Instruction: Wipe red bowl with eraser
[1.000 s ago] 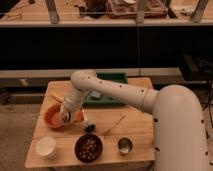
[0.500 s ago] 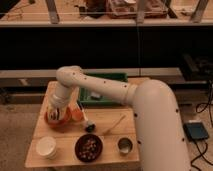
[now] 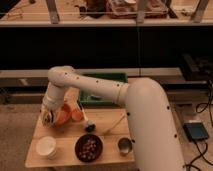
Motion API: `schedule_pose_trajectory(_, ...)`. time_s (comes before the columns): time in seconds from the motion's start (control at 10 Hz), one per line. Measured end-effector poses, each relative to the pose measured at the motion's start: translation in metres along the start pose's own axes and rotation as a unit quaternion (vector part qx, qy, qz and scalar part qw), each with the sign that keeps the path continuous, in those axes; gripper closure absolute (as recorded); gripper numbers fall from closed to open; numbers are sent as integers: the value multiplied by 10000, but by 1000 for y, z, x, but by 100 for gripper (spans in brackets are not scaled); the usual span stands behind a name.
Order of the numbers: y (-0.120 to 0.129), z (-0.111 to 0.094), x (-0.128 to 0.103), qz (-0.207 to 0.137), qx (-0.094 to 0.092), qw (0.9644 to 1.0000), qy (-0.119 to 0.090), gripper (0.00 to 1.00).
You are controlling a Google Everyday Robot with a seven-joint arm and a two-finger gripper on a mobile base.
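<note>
The red bowl (image 3: 64,115) sits at the left of the wooden table (image 3: 107,152), partly covered by my arm. My gripper (image 3: 48,118) is well above the table, at the bowl's left rim. The eraser is not visible; my wrist and gripper hide whatever is there. A small orange-red lump (image 3: 77,114) lies against the bowl's right side.
A white cup (image 3: 46,147) stands front left, a dark bowl of brownish bits (image 3: 89,148) front centre, and a small metal cup (image 3: 125,146) front right. A green tray (image 3: 102,91) is at the back. A small dark object (image 3: 89,128) and a thin stick (image 3: 114,124) lie mid-table.
My arm has swung left across the bowl; the gripper went from the bowl's right part to its left rim.
</note>
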Motion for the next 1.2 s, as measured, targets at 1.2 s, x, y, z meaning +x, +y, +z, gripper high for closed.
schedule_pose_trajectory(1.2, 57, -41, 22, 602, 9, 9979, 235, 91)
